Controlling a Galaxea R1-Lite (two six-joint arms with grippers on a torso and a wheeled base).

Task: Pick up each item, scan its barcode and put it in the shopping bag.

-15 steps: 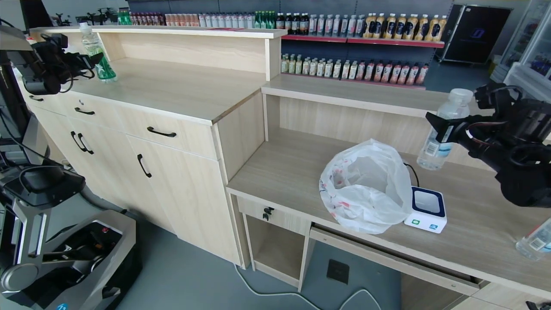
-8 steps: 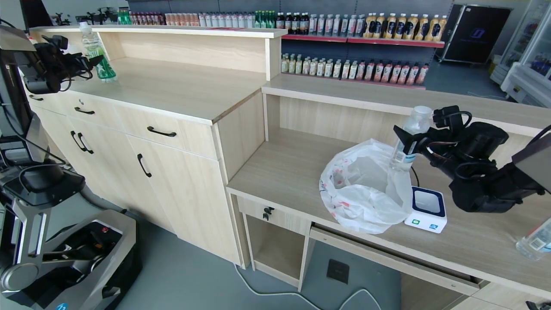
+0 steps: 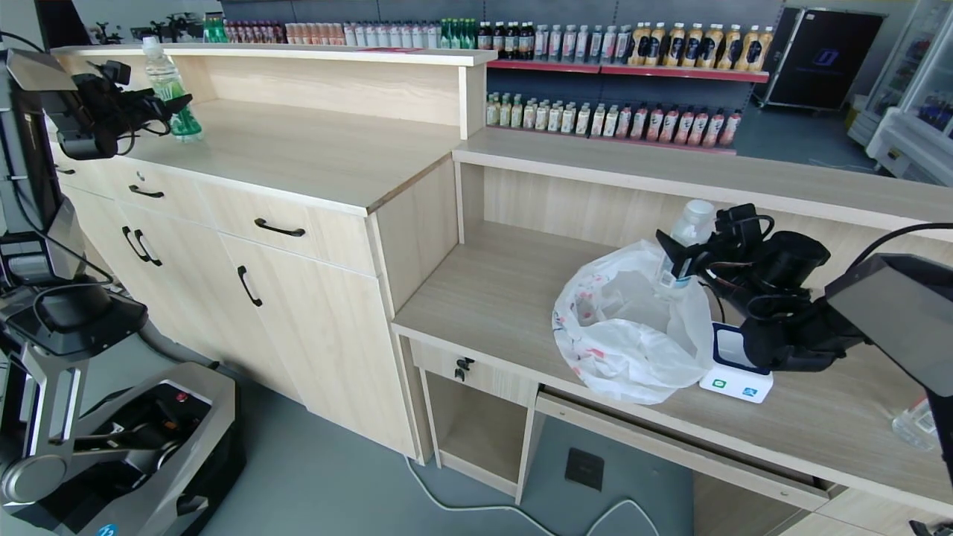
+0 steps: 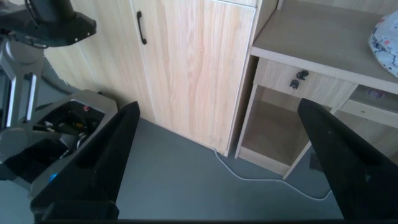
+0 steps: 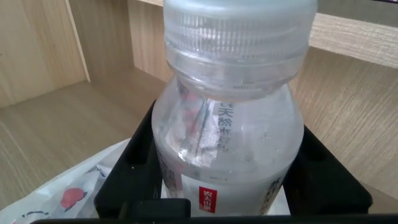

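Since the earlier frames the R arm has swung the water bottle [image 3: 679, 246] in from over the right end of the lower counter [image 3: 491, 290] and brought it lower. It now hangs upright over the far right rim of the shopping bag [image 3: 633, 327], cap up, label facing front. The right gripper [image 3: 674, 259] is clamped on the bottle's body; in the wrist view its black fingers [image 5: 134, 168] sit on either side of the bottle [image 5: 230, 124], below the cap, with the bag [image 5: 68, 193] underneath.

The bag stands open approx. mid-counter, near the front edge. The barcode scanner [image 3: 737, 372] is touching the bag's right side, also by the front edge (the arm covers part of its top). A second clear bottle [image 3: 916, 424] lies at the counter's far right end, partly hidden by the arm.

The left gripper [image 3: 167, 108] is up at the left end of the tall counter [image 3: 298, 149], next to a green-label bottle [image 3: 170, 93] standing near the back left corner. In the wrist view the L gripper [image 4: 217, 124] is spread wide w/ nothing between the fingers [image 4: 93, 162]. Shelves of drinks [image 3: 610, 119] run along the back wall.
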